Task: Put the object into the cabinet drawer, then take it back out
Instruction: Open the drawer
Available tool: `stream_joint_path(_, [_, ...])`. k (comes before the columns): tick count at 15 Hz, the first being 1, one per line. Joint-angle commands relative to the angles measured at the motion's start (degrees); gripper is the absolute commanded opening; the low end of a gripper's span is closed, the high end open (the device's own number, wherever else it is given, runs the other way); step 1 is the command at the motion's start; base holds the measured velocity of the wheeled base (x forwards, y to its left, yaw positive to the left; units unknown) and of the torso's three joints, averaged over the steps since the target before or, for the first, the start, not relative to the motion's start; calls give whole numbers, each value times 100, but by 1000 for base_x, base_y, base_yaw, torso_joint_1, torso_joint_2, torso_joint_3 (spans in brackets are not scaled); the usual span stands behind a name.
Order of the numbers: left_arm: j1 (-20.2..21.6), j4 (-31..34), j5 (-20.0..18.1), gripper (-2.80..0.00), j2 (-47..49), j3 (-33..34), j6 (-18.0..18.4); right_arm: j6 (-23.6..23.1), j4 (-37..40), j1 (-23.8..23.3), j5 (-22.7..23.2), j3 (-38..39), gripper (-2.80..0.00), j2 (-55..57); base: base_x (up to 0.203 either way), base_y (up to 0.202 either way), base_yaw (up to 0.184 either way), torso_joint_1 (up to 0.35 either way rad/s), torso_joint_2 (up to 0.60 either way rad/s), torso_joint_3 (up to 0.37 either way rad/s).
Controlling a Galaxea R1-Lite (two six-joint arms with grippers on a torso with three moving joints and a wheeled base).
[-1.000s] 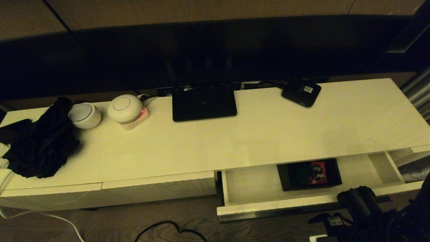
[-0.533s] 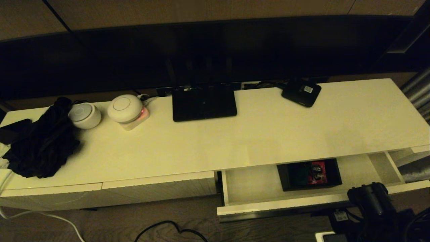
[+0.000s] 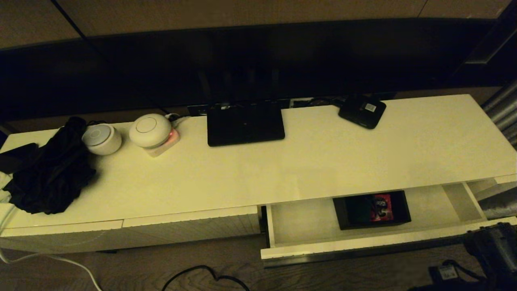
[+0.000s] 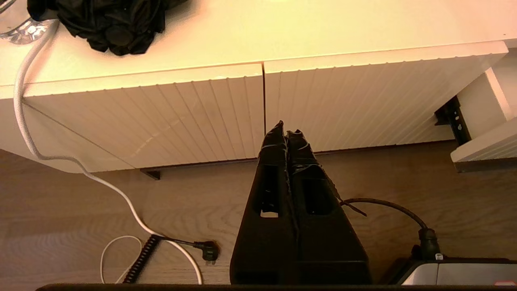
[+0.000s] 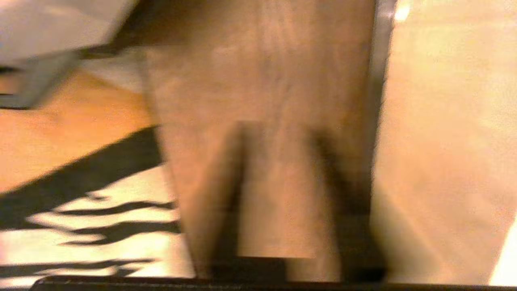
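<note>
Inside the open cabinet drawer (image 3: pixel 307 222), your organiser box (image 3: pixel 371 209) is sitting ready for retrieval; your right gripper (image 3: pixel 490 246), its state unclear, is hanging outside; left gripper (image 4: pixel 287 133) clenched, parked.

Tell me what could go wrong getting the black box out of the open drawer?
The box sits far back in the drawer, close under the cabinet top; lifted straight up, it might bump that edge. The right gripper, low beside the drawer's front, could knock it while reaching in. The left gripper is parked.
</note>
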Motion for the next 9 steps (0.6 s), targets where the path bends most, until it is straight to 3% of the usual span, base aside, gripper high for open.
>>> stream_joint_path(1, [6, 0, 5, -280, 0, 18, 0, 399, 1667, -20, 24, -287, -280, -1432, 0, 0, 0, 0, 0, 0])
stream_joint_path(3, [6, 0, 5, -280, 0, 18, 0, 1272, 2917, -29, 43, -686, -280, -2224, 0, 0, 0, 0, 0, 0])
stream_joint_path(5, [-2, 0, 5, -280, 0, 18, 0, 2857, 4132, -33, 112, -1394, -280, -2724, 0, 0, 0, 0, 0, 0])
stream_joint_path(9, [6, 0, 4, -280, 0, 18, 0, 5804, 4492, -38, 117, -2157, -280, -2559, 0, 0, 0, 0, 0, 0])
